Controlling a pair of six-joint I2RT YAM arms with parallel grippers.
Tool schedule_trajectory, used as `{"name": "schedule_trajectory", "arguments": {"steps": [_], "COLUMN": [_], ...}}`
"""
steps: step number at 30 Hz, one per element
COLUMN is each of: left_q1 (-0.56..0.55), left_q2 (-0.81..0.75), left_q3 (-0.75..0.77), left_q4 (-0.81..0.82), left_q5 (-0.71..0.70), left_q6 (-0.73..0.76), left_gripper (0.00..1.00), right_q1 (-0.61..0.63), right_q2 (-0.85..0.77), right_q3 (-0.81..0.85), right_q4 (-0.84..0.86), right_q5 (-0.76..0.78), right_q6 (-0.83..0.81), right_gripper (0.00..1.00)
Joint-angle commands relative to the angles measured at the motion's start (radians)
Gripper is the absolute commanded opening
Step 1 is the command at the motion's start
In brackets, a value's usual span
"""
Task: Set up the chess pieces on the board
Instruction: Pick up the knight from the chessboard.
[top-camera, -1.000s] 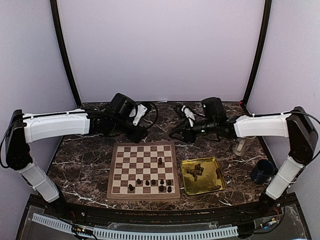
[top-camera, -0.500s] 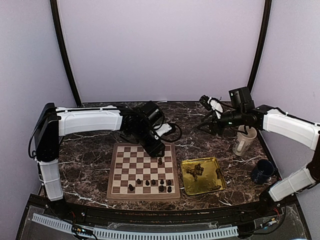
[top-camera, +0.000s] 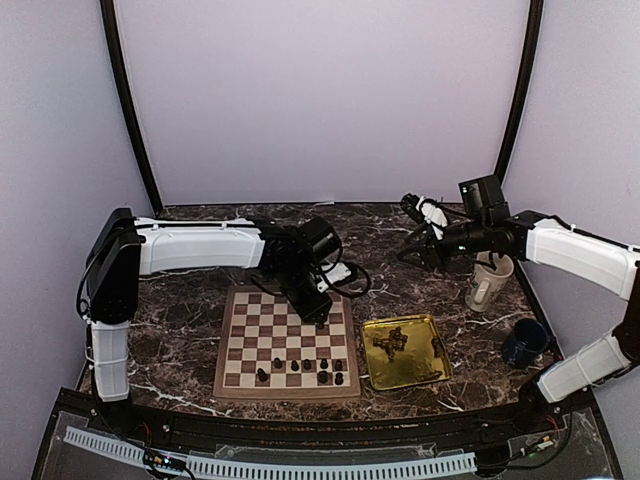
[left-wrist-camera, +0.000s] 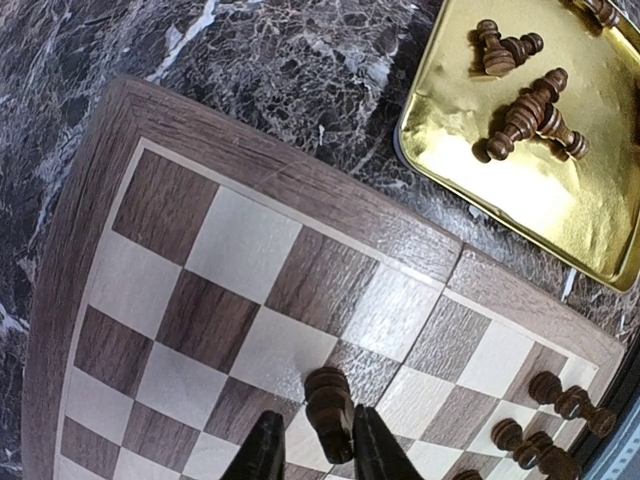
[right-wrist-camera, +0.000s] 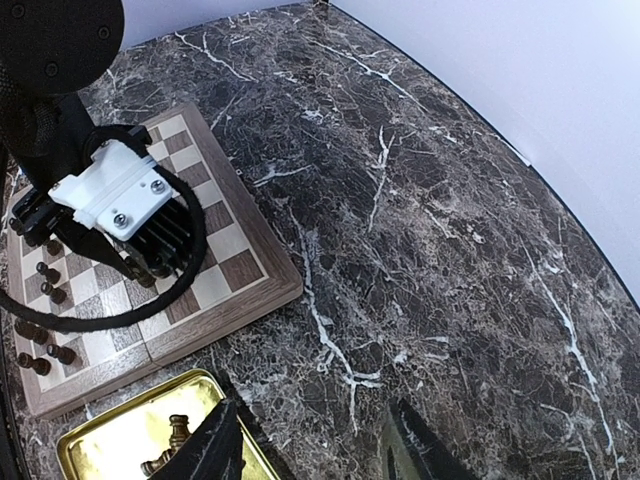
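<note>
A dark brown chess piece is standing upright on the checkered board. The left gripper, newly lowered, is straddling it unclamped; the right gripper is gaping open.

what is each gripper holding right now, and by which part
Right gripper: open, nothing held. Left gripper straddles one standing chess piece on the board, fingers either side of its body; firm grip cannot be told.

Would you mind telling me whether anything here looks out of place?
Several pieces lie on their sides in the gold tray beside the board. One piece stands alone mid-board, apart from the near rows, between the left fingers.
</note>
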Motion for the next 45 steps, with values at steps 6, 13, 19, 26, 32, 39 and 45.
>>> {"name": "schedule_trajectory", "arguments": {"steps": [6,13,19,26,32,39,45], "left_q1": [0.001,0.001,0.001,0.001,0.001,0.001,0.001], "left_q2": [0.018,0.014,0.024,0.025,0.03,-0.017,-0.137], "left_q3": [0.053,0.064,0.049,0.05,0.044,0.037,-0.041], "left_q4": [-0.085,-0.141,-0.13,-0.139,-0.139,-0.188,-0.224], "left_q5": [-0.005,0.038,0.026,0.022,0.024,0.007,-0.069], "left_q6": [0.013,0.017,0.012,0.012,0.014,0.0,-0.033], "left_gripper": [0.13,0.08,0.16,0.15,0.09,0.04,0.04], "right_q1": [-0.001,-0.002,-0.002,-0.001,-0.001,-0.001,-0.001], "right_q2": [0.01,0.022,0.027,0.027,0.03,0.029,0.029], "right_q3": [-0.018,-0.018,-0.016,-0.016,-0.016,-0.016,-0.016], "right_q4": [0.008,0.008,0.005,0.003,0.002,-0.001,-0.005], "right_q5": [0.002,-0.003,-0.005,-0.007,-0.008,-0.011,-0.013], "right_q6": [-0.021,-0.023,-0.025,-0.028,-0.031,-0.034,-0.04], "right_gripper": [0.48,0.48,0.48,0.48,0.48,0.48,0.48]}}
